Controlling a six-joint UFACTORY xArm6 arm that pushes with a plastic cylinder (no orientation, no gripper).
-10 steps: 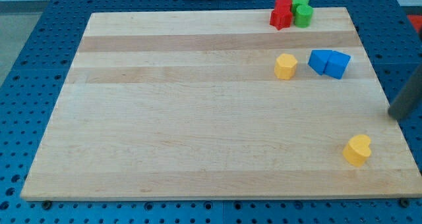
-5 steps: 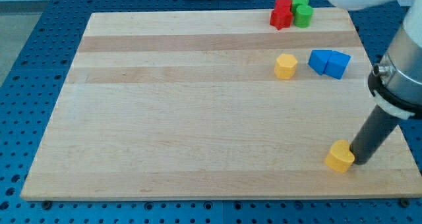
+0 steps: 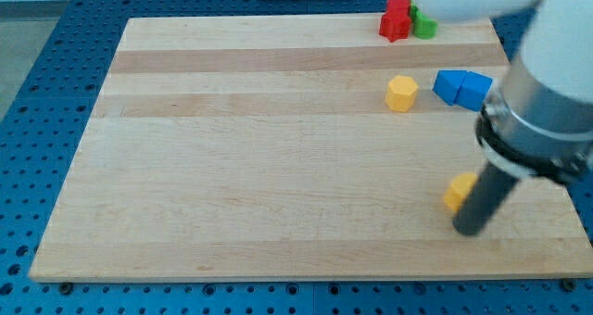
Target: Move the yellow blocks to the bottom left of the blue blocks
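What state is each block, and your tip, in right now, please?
Tip: on the board, against the lower yellow block's right side.
Lower yellow block: partly hidden by the rod.
Upper yellow block: left of the blue blocks, apart.
Red blocks, green block: clustered at top edge.

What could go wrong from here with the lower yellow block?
1. My tip sits at the lower right of the lower yellow block, partly hiding it; an off-centre push could let the block slip sideways off the rod.
2. The block lies near the bottom of the wooden board, so a slip downward might send it toward the edge.
3. The arm covers part of the blue blocks, so it could nudge them on later moves.
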